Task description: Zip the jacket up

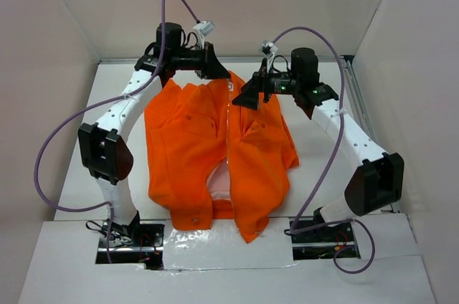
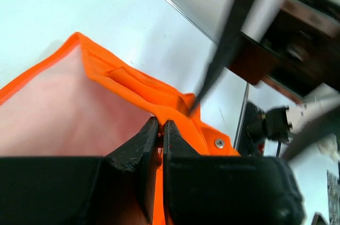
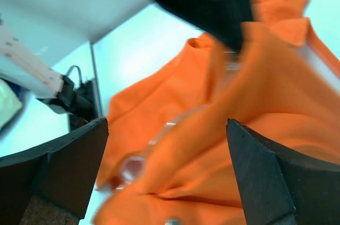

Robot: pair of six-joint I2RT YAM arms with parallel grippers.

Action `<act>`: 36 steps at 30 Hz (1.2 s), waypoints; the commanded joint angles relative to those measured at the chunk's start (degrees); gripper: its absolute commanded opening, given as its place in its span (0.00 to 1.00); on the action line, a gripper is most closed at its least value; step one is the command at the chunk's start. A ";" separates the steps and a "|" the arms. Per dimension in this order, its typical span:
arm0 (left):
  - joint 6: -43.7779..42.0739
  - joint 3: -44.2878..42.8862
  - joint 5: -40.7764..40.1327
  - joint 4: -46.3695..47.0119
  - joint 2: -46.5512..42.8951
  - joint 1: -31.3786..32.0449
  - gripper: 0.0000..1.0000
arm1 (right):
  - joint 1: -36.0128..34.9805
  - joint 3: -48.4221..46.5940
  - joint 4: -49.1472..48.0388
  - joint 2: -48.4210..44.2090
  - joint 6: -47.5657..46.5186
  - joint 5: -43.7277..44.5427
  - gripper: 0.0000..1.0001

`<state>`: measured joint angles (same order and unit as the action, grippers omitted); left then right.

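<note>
The orange jacket lies spread on the white table, collar at the far end. Its front is parted at the hem, where pale lining shows. At the collar, my left gripper is shut on the fabric edge. In the left wrist view its jaws pinch an orange fold beside a small snap. My right gripper hovers just above the upper front, open and holding nothing. In the right wrist view the right gripper has its fingers wide apart over the blurred light zipper.
White walls close in the table on three sides. A metal rail runs along the right edge. Purple cables loop off both arms. Silvery tape covers the near edge between the arm bases.
</note>
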<state>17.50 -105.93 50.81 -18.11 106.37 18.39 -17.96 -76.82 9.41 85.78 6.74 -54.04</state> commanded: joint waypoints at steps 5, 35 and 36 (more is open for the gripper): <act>4.56 -6.13 -11.85 -4.39 2.62 -0.20 0.00 | -4.80 0.27 -1.59 -4.04 5.21 0.61 1.00; 10.18 -4.20 25.64 -3.52 5.16 -4.15 0.00 | 2.57 3.25 -14.77 10.64 17.35 14.74 0.56; 11.41 -4.28 26.70 -2.99 5.69 -4.33 0.00 | 2.57 2.47 -14.60 10.90 16.73 16.41 0.48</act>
<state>24.88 -109.47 65.63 -24.86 111.81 14.92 -16.10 -71.29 -2.66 96.25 26.41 -43.55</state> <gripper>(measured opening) 0.173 0.530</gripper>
